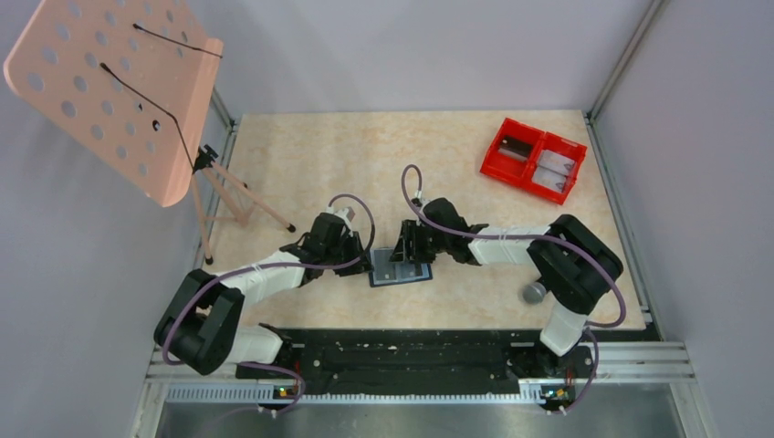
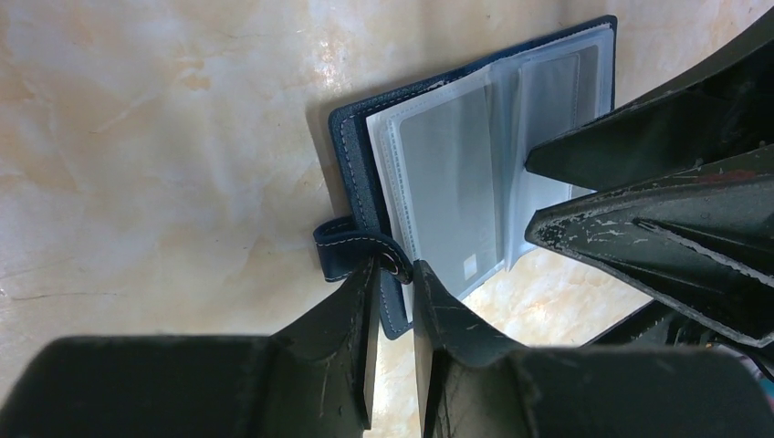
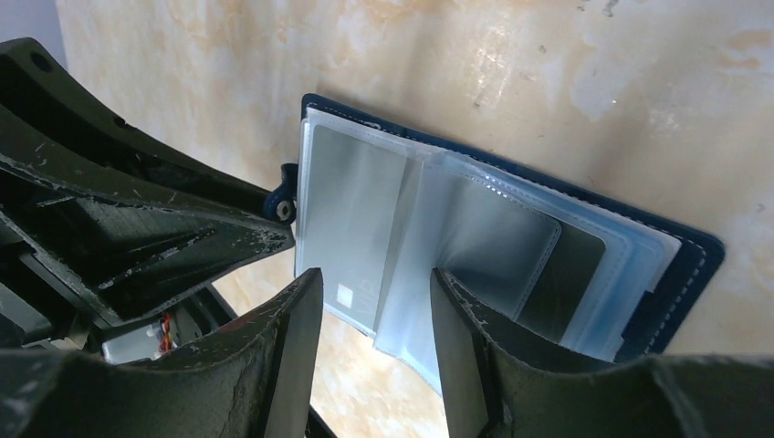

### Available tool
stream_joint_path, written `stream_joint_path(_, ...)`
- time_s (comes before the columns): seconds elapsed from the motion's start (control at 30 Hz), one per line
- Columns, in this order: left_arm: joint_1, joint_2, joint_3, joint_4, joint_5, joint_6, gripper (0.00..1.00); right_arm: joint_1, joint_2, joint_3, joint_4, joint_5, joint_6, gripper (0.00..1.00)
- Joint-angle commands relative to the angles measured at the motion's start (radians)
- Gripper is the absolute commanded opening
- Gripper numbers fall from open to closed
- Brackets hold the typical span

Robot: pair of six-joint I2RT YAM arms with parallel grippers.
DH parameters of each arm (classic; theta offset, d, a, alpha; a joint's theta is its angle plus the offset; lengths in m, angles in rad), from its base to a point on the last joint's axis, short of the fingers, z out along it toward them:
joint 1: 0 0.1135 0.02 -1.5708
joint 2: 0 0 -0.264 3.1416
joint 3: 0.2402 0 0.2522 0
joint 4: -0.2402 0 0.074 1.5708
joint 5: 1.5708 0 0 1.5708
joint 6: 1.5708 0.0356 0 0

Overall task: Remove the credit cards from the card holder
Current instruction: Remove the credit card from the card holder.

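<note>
Right wrist: right fingers (image 3: 283,365), parted, straddle the card holder (image 3: 680,274); left fingers (image 2: 347,328) pinch its strap. Slick, stiff credit cards (image 3: 570,274) likely need edge grips.

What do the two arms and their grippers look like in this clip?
The left arm and right arm both have white links between bulky black joints, and each trails a looping purple-grey cable. The left gripper and right gripper have matte black, wedge-shaped fingers scuffed with pale scratches.
</note>
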Motion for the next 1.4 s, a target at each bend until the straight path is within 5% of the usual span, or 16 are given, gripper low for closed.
stream_joint_path(0.0, 0.0, 0.016, -0.015, 0.047, 0.015, -0.006, 0.24, 0.012, 0.025, 0.023, 0.081, -0.05, 0.035, 0.47)
stream_joint_path(0.27, 0.0, 0.017, -0.012, 0.038, 0.011, -0.001, 0.23, 0.011, -0.076, 0.068, -0.039, 0.023, -0.054, 0.46)
stream_joint_path(0.5, 0.0, 0.018, -0.016, 0.042, 0.01, -0.008, 0.23, 0.01, -0.145, 0.039, 0.082, -0.153, -0.048, 0.41)
stream_joint_path(0.87, -0.001, 0.0, -0.015, 0.029, 0.005, -0.01, 0.22, -0.025, -0.182, 0.041, -0.219, 0.2, -0.119, 0.47)
stream_joint_path(1.37, 0.0, 0.006, -0.016, 0.035, 0.013, -0.012, 0.22, -0.027, -0.1, 0.039, -0.203, 0.19, -0.116, 0.45)
